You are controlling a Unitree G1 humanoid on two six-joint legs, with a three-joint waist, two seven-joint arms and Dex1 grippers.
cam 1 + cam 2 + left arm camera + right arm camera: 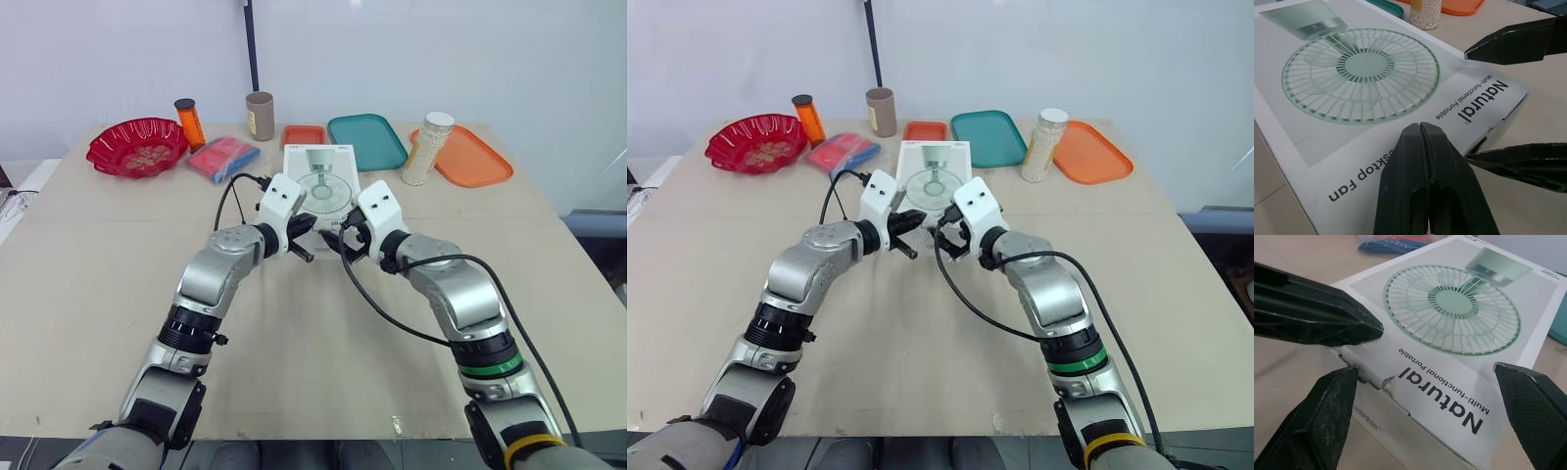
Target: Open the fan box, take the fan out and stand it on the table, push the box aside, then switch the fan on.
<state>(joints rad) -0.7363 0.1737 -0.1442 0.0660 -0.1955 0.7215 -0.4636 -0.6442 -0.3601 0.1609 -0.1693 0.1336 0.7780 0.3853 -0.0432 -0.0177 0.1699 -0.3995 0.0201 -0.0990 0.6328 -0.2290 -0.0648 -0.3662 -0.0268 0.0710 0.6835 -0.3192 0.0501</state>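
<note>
White "Natural" fan box (1361, 73)

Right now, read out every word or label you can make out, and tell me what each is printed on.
"Natural": fan box lid, large black letters.
"Multi-functional Portable": same lid, small line beside it.
"sktop Fan": same lid; the start is hidden behind the left end effector.
Small print on the box's front flap and far corners: too small to read.

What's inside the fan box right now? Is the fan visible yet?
No fan shows. The fan box is slightly ajar at its near end, and only a dark gap shows there. The printed top covers the rest, so its contents are hidden.
</note>
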